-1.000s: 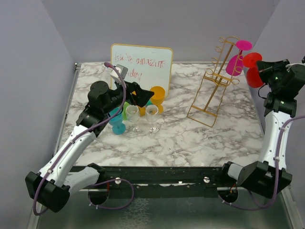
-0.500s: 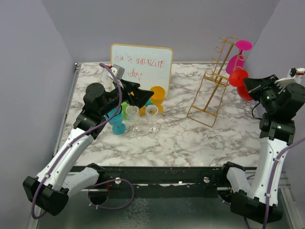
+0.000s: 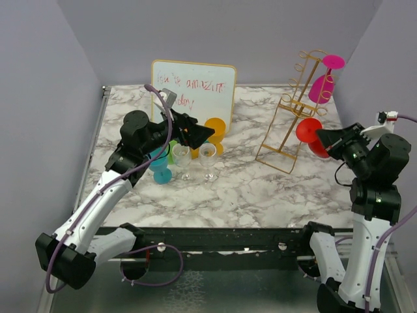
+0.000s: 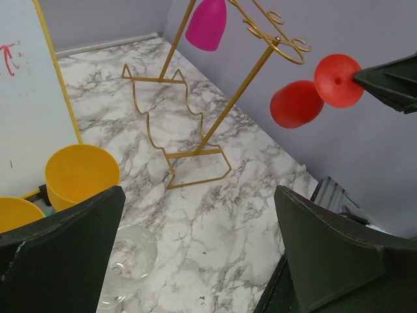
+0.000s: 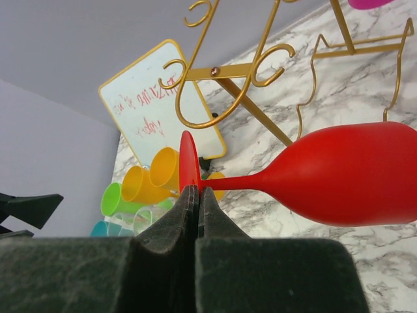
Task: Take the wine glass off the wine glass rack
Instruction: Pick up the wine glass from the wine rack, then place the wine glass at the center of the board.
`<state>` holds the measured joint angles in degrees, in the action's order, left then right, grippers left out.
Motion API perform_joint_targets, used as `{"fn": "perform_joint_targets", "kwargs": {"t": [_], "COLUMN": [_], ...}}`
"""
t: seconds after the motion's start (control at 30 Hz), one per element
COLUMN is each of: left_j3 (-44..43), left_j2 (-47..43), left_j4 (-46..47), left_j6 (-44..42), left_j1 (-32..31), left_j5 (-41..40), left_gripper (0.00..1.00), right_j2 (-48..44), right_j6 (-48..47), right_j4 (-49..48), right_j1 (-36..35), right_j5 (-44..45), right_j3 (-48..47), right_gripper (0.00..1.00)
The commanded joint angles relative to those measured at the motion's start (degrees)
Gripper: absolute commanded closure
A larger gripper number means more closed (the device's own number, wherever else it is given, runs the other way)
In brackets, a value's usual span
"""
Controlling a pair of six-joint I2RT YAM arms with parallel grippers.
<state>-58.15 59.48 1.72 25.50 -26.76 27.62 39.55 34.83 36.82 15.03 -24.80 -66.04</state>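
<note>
High at the right of the bench (image 3: 247,189), the right end effector (image 5: 195,190) is closed flat on the rim of the red glass (image 5: 339,171), gripping it by the foot. The glass lies on its side in the air. Its long axis runs crosswise to the fingers, from the foot at the fingertips along the stem to the bowl, which sits off to one side rather than ahead. The rack (image 3: 294,109) stands just ahead of the fingertips. The left wrist view shows the glass on no hook, free of the gold wire and near the rack's right side, above the bench.

Across the bench, the left end effector (image 3: 195,134) hovers wide open and empty over two clear glasses (image 3: 208,152) beside coloured cups (image 3: 216,125), well apart from the red glass. The right arm is far the nearer and has the hold.

Farther back, a pink glass (image 3: 321,88) hangs bowl-down high on the rack, and a whiteboard (image 3: 195,88) stands at the rear.

By the look of it, the lift-off is done. What likely remains is to draw the glass back from the wire and turn it upright before setting it down.
</note>
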Motion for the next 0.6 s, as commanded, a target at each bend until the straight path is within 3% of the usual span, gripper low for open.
{"fn": "perform_joint_targets", "kwargs": {"t": [0.0, 0.17, 0.57], "left_j3": [0.4, 0.6, 9.3], "left_j2": [0.7, 1.3, -4.1], "left_j4": [1.4, 4.2, 8.2], "left_j6": [1.9, 5.7, 10.1], "left_j1": [-0.3, -0.3, -0.3], "left_j5": [4.7, 12.6, 11.0], "left_gripper": [0.01, 0.01, 0.01], "right_j2": [0.7, 1.2, -1.5], "right_j6": [0.6, 0.1, -9.0], "right_j4": [1.9, 1.0, -3.7], "right_j1": [-1.0, -2.6, -11.1], "right_j5": [-2.7, -8.1, -31.2], "right_j3": [1.8, 5.2, 13.3], "right_gripper": [1.0, 1.0, 0.99]}}
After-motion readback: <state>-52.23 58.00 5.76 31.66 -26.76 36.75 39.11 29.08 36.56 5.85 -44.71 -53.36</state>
